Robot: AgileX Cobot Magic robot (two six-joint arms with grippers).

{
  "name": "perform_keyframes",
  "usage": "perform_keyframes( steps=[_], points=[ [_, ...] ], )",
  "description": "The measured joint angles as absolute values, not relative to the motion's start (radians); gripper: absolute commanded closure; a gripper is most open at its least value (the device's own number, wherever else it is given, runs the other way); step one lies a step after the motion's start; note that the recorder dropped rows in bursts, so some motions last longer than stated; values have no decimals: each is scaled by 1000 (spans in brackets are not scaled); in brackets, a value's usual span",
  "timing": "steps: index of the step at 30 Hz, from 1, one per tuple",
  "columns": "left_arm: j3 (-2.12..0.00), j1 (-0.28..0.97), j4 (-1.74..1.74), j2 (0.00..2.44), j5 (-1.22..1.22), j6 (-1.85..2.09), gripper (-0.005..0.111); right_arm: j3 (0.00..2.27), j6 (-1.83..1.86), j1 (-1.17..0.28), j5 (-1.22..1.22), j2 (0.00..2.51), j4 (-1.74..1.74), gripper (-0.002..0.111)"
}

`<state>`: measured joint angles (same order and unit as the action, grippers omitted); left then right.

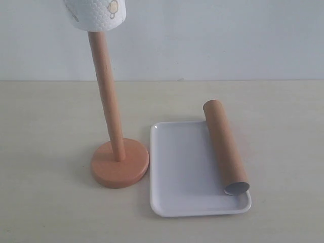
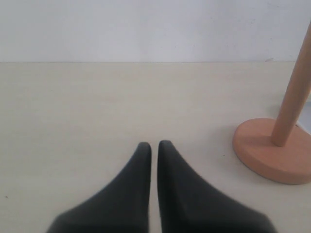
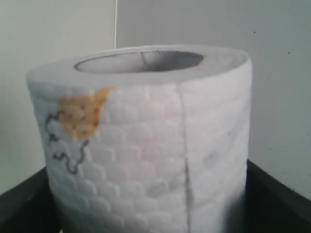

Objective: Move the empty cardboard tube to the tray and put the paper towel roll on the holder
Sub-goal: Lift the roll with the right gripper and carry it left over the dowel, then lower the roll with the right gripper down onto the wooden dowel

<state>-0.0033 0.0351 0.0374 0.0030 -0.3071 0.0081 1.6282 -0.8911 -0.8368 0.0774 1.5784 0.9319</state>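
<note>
Tray (image 1: 177,172): nearest to me, white and flat on the pale table (image 1: 50,212), a little right of the middle.
Cardboard tube (image 1: 225,147): lying in the tray along its three o'clock side. The open grey end sits at the tray's five o'clock corner, and the far end pokes out over the rim at about one o'clock.
Stand (image 1: 112,126): at the tray's nine o'clock, with the round orange base just beside the tray's rim. Whether they touch I cannot tell. The pole leans slightly towards eleven o'clock.
Left claw (image 2: 154,145): squeezed narrow with nothing in it, tips almost meeting, low over bare table with the stand (image 2: 272,150) nearby.
Paper roll (image 1: 96,12): up in the air at the top of the pole, its lower end meeting the pole's tip. I cannot tell if the tip is inside the core.
Right claw (image 3: 150,201): holding the paper roll (image 3: 146,155), a black finger on either side.
Wall (image 1: 228,35): plain and pale, behind everything.
</note>
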Motion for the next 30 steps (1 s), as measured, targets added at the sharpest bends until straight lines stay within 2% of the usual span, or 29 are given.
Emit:
perform_keyframes(
  steps=[17, 30],
  points=[
    [-3, 35, 37, 3, -307, 8, 103, 1652, -893, -837, 34, 1659, 924, 109],
    [-3, 35, 37, 3, -307, 8, 103, 1528, -847, -837, 82, 1666, 918, 109]
  ],
)
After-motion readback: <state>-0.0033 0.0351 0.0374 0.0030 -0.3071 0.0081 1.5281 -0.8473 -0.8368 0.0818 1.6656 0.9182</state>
